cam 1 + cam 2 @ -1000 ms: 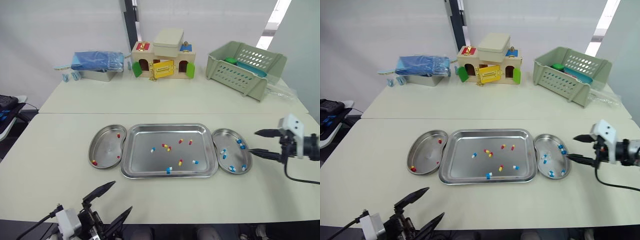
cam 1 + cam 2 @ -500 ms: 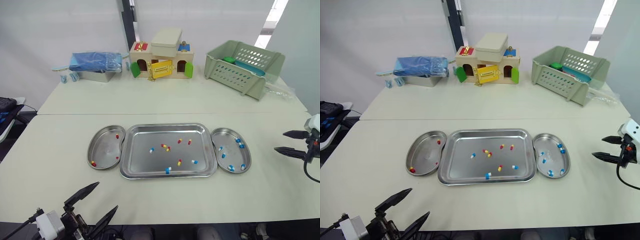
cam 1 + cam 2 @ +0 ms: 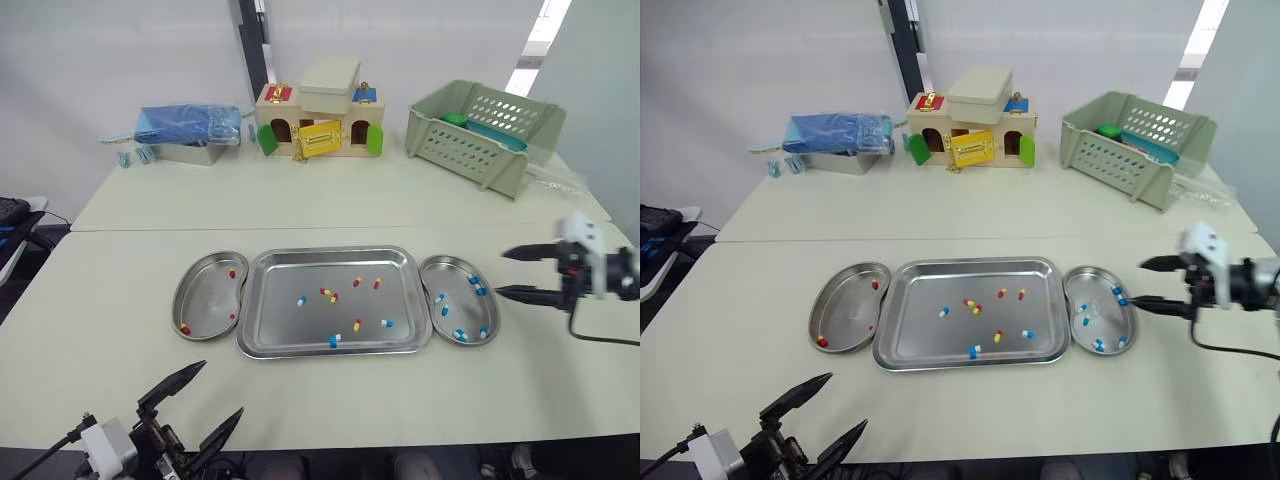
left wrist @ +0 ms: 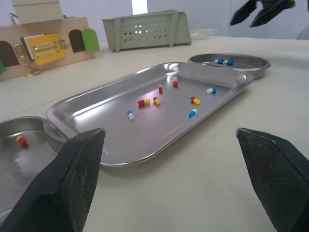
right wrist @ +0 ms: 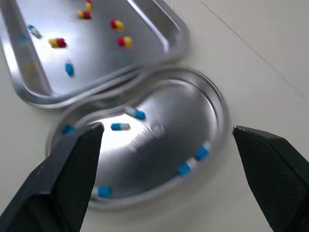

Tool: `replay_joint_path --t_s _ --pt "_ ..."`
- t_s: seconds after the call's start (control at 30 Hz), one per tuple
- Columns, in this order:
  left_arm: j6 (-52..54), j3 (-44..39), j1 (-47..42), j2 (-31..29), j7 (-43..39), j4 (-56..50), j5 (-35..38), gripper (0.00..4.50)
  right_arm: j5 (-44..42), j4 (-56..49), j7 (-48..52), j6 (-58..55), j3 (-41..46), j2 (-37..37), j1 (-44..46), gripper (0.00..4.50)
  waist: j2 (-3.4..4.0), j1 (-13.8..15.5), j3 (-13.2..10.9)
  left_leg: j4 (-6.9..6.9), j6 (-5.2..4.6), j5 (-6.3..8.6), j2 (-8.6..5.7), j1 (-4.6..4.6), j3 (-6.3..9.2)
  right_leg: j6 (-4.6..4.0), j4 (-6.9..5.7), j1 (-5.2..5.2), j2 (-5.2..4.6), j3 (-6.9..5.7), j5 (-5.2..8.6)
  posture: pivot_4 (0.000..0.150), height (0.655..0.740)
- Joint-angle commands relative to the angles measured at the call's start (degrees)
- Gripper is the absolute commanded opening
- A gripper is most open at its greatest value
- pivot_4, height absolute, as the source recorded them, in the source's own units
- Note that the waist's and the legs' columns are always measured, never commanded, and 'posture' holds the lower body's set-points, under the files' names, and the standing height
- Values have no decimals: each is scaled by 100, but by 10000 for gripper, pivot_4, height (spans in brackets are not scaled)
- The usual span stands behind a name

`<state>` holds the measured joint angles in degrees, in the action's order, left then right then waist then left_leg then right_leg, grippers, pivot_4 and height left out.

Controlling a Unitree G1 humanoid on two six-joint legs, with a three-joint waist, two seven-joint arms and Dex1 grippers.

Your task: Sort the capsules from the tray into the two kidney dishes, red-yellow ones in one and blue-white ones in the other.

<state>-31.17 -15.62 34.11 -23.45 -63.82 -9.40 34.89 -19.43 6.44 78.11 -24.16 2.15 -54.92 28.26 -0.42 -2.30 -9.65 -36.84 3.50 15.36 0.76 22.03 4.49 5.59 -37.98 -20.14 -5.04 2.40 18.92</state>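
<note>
Nearest the head camera, at the counter's (image 3: pixel 100 300) front edge, the left claw (image 3: pixel 215 392) is held with its two black fingers spread wide and nothing between them. Its base is cut off by the lower border of the head views.

Beyond it, the tray (image 3: pixel 335 251) is laid at the middle of the counter, and a kidney dish is set just beside each short end. Eight loose capsules are counted in the tray. Five are red-yellow capsules (image 3: pixel 357 325), two of them lying just beside each other, and three are blue-white capsules (image 3: pixel 386 323).

Three more red-yellow ones are seen in the left kidney dish (image 3: pixel 205 295). About six blue-white ones are seen in the right kidney dish (image 3: pixel 462 305). They are smeared in the right wrist view, so the count is not certain.

Just outside that dish's outer rim, the right claw (image 3: pixel 503 274) is held empty, its fingers apart and their tips turned toward the dish.

Along the far edge are ranged a blue packet (image 3: pixel 190 122) on a metal tin, a wooden toy house (image 3: pixel 320 135) with a cream box (image 3: pixel 330 72) on its roof, and a pale green basket (image 3: pixel 485 135). The basket's contents are half hidden by its wall. Markings on the house's coloured panels are too small to be read.
</note>
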Motion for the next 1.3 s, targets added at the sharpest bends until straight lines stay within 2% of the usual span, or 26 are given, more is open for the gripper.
replay_joint_path --t_s 0.03,0.13,0.27,0.43,0.63,0.87,1.23,1.3 --pt "30 116 13 42 73 -194 -70 45000 -421 -1367 -541 -1067 -351 423 380 44834 0 15 0 -1 0 0 0 2 1 0 0 -2 0 -1 0 1500 7400" --pt "68 224 19 87 134 -283 -101 45000 -285 -1921 -1107 -1489 -1006 1188 775 44834 -5 43 0 -2 0 0 -1 4 3 0 0 -3 0 -2 0 1500 7400" --pt "117 240 15 135 242 -329 -116 45000 23 -2076 -1620 -1782 -1835 2021 1131 44834 -10 49 1 -1 0 0 -1 6 9 0 0 -7 0 -6 0 1500 7400" --pt "67 263 149 255 407 -388 -172 45000 637 -1460 -2238 -1758 -2885 3245 1728 44834 -11 18 1 -1 0 0 -2 8 12 -1 -8 -16 1 -6 0 1500 7400" --pt "55 193 354 452 702 -459 -190 45000 1381 -133 -2905 -1622 -3469 4275 2298 44834 -13 -7 2 0 1 0 -1 7 16 -2 -10 -19 4 -8 0 1500 7400" --pt "43 156 557 686 1121 -551 -256 45000 1757 471 -3001 -1476 -3674 4643 2358 44834 -17 -31 5 1 1 0 0 8 15 -2 -11 -23 3 -7 0 1500 7400" --pt "-41 246 623 748 1202 -568 -343 45000 2181 1080 -3124 -1143 -3679 4805 2238 44834 -17 -81 4 5 0 0 0 8 14 -2 -12 -28 4 -5 0 1500 7400" --pt "-35 253 625 742 1196 -572 -348 45000 2217 1095 -3118 -1132 -3685 4832 2203 41195 -17 -83 4 5 0 0 0 8 14 -2 -12 -28 4 -5 0 1500 7400"
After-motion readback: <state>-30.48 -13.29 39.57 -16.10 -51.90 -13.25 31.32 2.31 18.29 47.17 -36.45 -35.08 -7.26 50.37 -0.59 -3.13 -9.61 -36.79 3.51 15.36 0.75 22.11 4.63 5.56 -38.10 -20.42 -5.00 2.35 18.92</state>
